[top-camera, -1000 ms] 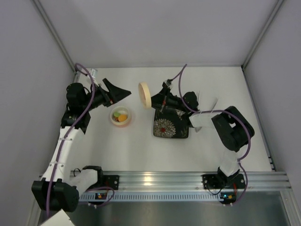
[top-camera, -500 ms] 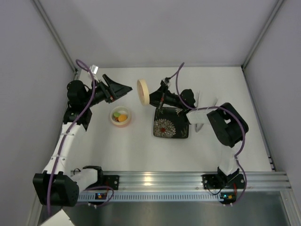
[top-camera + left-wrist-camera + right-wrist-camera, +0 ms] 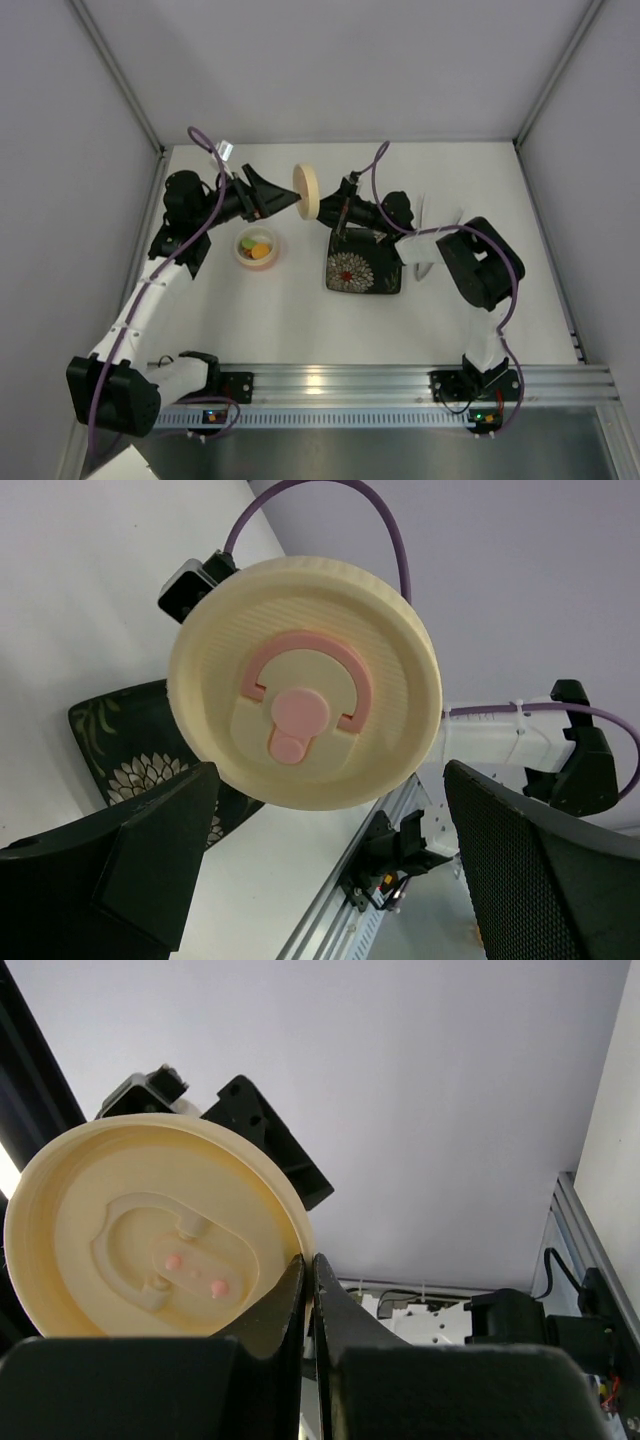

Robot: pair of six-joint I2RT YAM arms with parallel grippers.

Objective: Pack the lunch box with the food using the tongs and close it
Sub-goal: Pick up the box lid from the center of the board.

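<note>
The lunch box point(image 3: 258, 247), a small salmon-walled tub, stands on the table with the food point(image 3: 259, 246) inside: orange, green and cream pieces. My right gripper point(image 3: 322, 208) point(image 3: 310, 1265) is shut on the rim of the cream lid point(image 3: 307, 192) point(image 3: 150, 1230) and holds it on edge above the table. My left gripper point(image 3: 293, 200) point(image 3: 330, 780) is wide open, facing the lid's pink-handled top point(image 3: 305, 680); its fingers point(image 3: 150, 860) flank the lid and do not appear to touch it. The slim pale arms at the back right look like the tongs point(image 3: 421, 213), partly hidden by the right arm.
A black square floral plate point(image 3: 363, 262) point(image 3: 110, 740) lies right of the lunch box, under the right arm's forearm. Grey walls close the table at the back and both sides. An aluminium rail point(image 3: 330, 380) runs along the near edge.
My left arm has swung right, bringing its open gripper up to the lid. The right gripper has kept its grip and shifted the lid slightly back.
</note>
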